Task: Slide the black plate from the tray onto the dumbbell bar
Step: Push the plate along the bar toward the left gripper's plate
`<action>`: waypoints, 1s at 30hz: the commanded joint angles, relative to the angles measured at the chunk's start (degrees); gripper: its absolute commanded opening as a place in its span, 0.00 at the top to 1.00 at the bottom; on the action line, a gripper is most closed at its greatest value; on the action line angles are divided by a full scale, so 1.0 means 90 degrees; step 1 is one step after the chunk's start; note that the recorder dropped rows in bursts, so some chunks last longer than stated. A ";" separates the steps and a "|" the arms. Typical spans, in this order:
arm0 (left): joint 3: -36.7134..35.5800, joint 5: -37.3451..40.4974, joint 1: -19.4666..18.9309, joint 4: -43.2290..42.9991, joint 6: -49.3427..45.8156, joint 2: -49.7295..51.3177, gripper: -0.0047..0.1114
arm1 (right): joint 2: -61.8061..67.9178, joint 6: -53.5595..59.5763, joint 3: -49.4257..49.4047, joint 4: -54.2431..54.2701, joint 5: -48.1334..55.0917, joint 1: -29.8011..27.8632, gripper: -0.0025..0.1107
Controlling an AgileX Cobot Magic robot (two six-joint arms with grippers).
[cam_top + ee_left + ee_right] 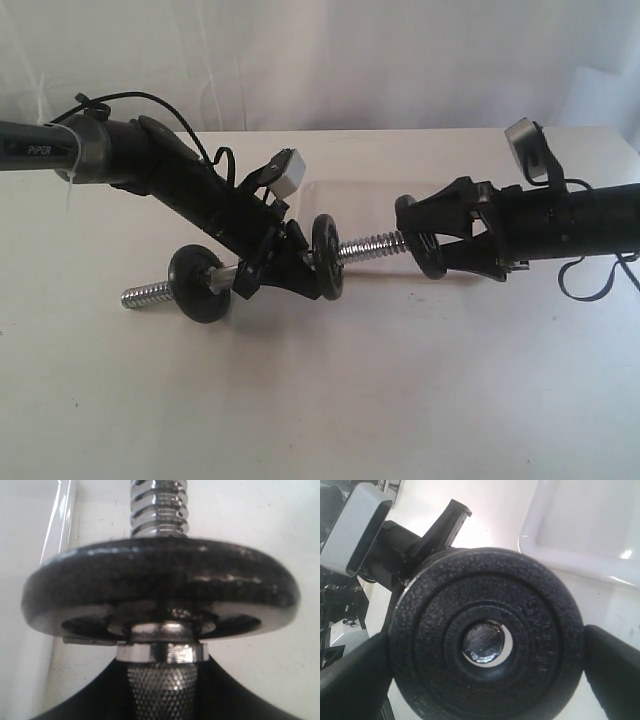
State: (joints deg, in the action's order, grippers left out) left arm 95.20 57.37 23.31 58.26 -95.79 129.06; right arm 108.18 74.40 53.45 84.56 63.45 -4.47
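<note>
Listener: Grippers first, please. What is each one doing?

Operator: My left gripper (278,262) is clamped on the middle of the bar (372,243), on its cross-hatched grip. It sits between two discs already on the bar: one (205,285) near the bar's low end, the other (327,255) just past my fingers. I hold it there to lift the threaded end off the table (320,400) and stop the bar rolling, so the bar slants with its other end resting down. My right gripper (428,240) is closed on the rim of the black plate (430,625), a finger on each side. The plate stands on edge, face square to the bar.

Listener: Where is the plate, measured from the bar?

Operator: At the bar's raised tip. In the right wrist camera the bar's shiny end face fills most of the plate's centre hole, slightly off centre. I judge it lined up at the mouth of the hole; whether it has entered, I cannot tell. The plate is off the tray (580,535), which lies on the table beyond the bar.

Listener: Any writing?

Operator: "PiPER" in pale letters on my left arm (60,150). The plate's face carries raised characters, too blurred to read.
</note>
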 commanded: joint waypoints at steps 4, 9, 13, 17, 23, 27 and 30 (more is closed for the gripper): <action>0.0030 0.0570 0.0019 0.1383 -0.0354 -0.0122 0.96 | -0.0069 0.0335 -0.0083 0.0374 0.0425 0.0009 0.98; 0.0030 0.0570 0.0019 0.1474 -0.0381 -0.0122 0.96 | -0.0069 0.0353 -0.0095 0.0387 0.0273 0.0101 0.98; 0.0030 0.0570 0.0019 0.1500 -0.0421 -0.0122 0.96 | -0.0069 0.0447 -0.0095 0.0598 0.0210 0.0352 0.98; 0.0030 0.0613 0.0019 0.1517 -0.0448 -0.0122 0.96 | -0.0069 0.0579 -0.0095 0.0801 0.0095 0.0537 0.98; 0.0030 0.0681 0.0019 0.1516 -0.0489 -0.0122 0.96 | -0.0069 0.0539 -0.0095 0.0796 -0.0131 0.0678 0.98; 0.0030 0.0694 0.0019 0.1659 -0.0528 -0.0122 0.96 | -0.0069 0.0527 -0.0095 0.0928 -0.0093 0.0692 0.98; 0.0030 0.0694 0.0019 0.1924 -0.0714 -0.0122 0.96 | -0.0069 0.0541 -0.0095 0.1181 -0.0056 0.0692 0.98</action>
State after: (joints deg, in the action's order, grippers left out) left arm 95.20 57.58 22.15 57.34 -97.70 129.15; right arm 108.18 78.43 52.63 90.32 59.53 0.62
